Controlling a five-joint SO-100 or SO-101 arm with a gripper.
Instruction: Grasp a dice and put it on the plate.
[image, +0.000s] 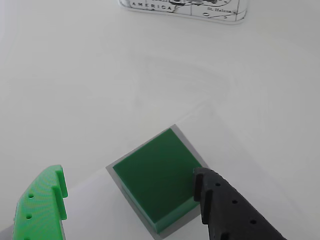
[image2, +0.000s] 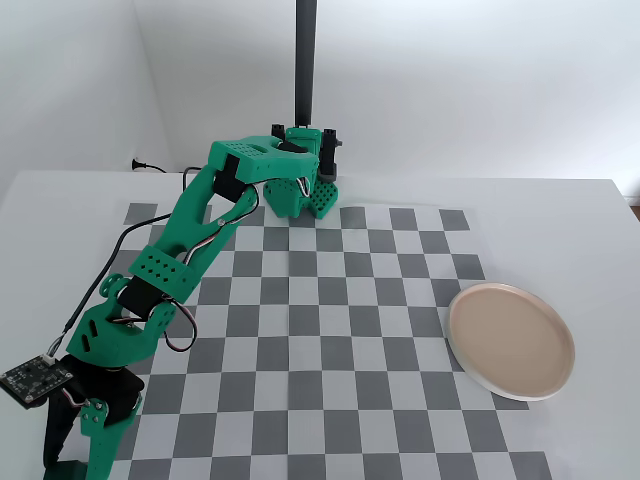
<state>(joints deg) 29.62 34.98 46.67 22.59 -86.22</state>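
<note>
1. Currently at approach stage: jaws (image: 130, 200) spread apart, straddling the dice (image: 157, 182) in the wrist view, green finger (image: 42, 207) well clear on the left, black finger (image: 225, 207) at or just beside the cube's right edge; contact cannot be confirmed.
2. Dice resting on the table at the near left corner of the checkerboard (image2: 330, 330); hidden behind the jaws in the fixed view, arm (image2: 180, 250) stretched out to the board's near left side.
3. Plate (image2: 511, 340) empty, lying at the right edge of the board in the fixed view, well apart from the jaws.
4. Done so far: positioning only. No grip, no lift.
5. Left to do, by judgement: close on the dice, lift, carry across to the plate, release.
</note>
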